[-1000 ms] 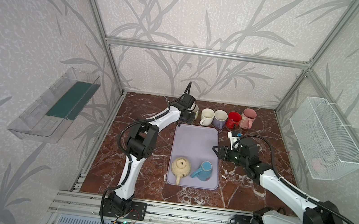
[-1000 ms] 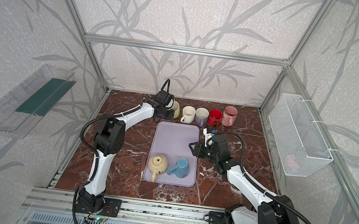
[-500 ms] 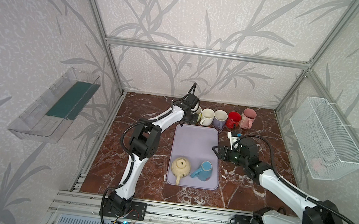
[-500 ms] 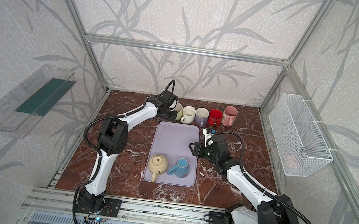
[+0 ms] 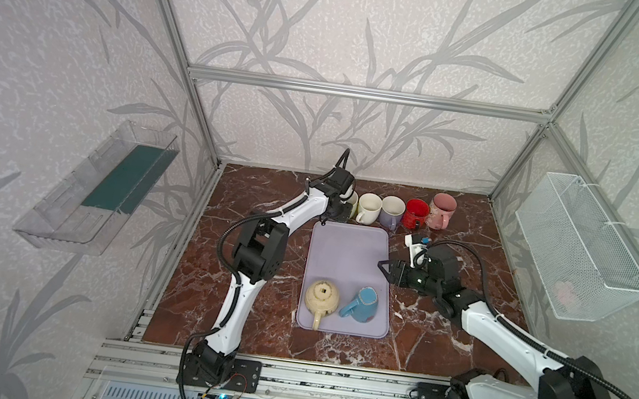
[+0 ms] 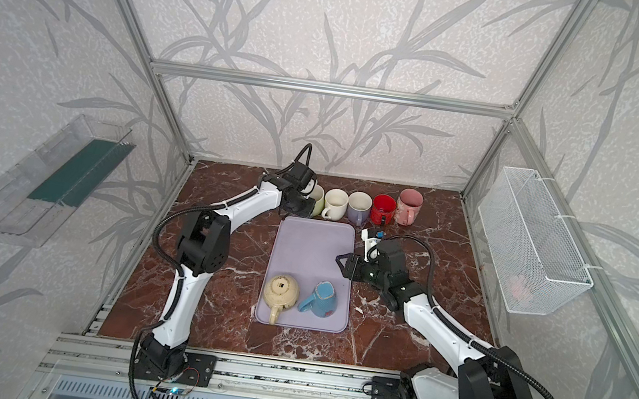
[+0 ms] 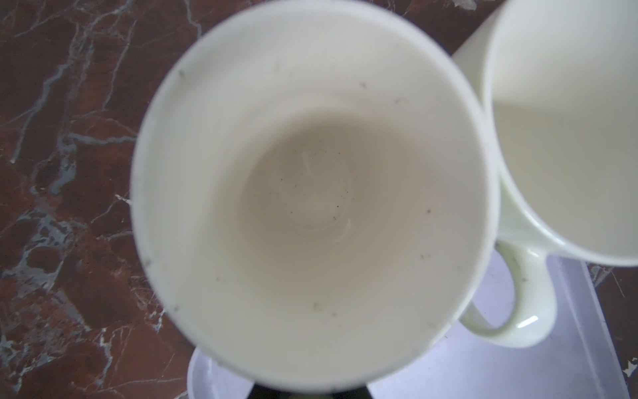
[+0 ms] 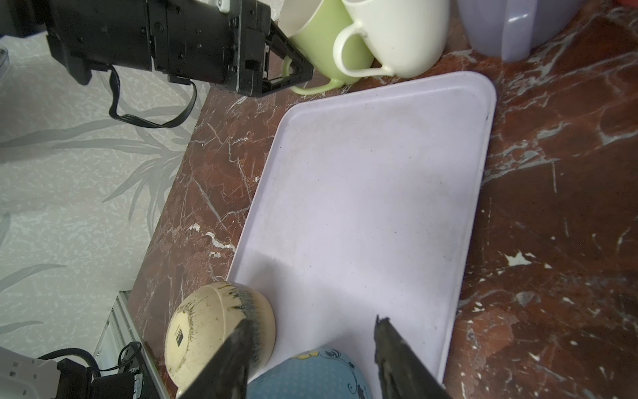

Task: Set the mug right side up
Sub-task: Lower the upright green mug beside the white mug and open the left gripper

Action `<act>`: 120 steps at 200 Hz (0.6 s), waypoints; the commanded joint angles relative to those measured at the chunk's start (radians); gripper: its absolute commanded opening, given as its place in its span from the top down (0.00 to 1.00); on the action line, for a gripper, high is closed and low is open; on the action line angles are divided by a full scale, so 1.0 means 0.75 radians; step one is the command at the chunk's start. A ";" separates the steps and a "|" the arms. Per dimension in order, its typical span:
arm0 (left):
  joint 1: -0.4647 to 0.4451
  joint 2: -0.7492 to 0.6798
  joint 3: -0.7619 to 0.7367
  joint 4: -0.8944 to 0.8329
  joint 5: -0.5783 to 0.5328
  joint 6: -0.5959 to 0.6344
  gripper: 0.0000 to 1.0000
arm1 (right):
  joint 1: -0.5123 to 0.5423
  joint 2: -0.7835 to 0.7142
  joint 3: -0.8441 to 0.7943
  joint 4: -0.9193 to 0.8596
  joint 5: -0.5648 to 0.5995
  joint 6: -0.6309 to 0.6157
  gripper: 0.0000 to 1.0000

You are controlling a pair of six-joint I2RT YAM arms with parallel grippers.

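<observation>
Over on the left, the left gripper (image 8: 303,74) was pinched tight on the handle of the green mug (image 8: 322,41). The mug was at the left end of the back row, mouth up and leaning a touch; whether its base sat flat could not be told. The white mug (image 8: 397,34) stood just beside it, so the sound play looked to be this: level the mug, lower it straight down, let go only once it sat flat, then back out along the handle, away from that neighbour. Further right, the right gripper (image 8: 314,321) hung spread and empty over the tray (image 8: 379,190), near the bottom-up blue mug (image 8: 310,380). A cream pot (image 8: 207,328) sat bottom-up beside that: 2 pieces likely next. The surface was glossy red-brown marble (image 5: 352,351), hard and probably slick under ceramic. A clear shelf (image 5: 64,213) hung on the left wall, leaf-print panels closed the back, and a wire basket (image 5: 580,247) hung on the right.
</observation>
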 commanded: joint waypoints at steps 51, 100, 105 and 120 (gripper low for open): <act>-0.006 -0.016 0.078 0.007 -0.039 0.038 0.82 | 0.007 0.007 -0.009 0.043 -0.018 0.000 0.43; -0.010 -0.019 0.076 0.006 -0.049 0.043 0.74 | 0.007 0.008 -0.010 0.044 -0.021 0.002 0.43; -0.010 -0.020 0.076 0.006 -0.049 0.040 0.73 | 0.007 0.008 -0.008 0.045 -0.021 0.002 0.43; -0.012 -0.021 0.076 0.003 -0.049 0.041 0.71 | 0.007 0.006 -0.008 0.044 -0.021 0.002 0.43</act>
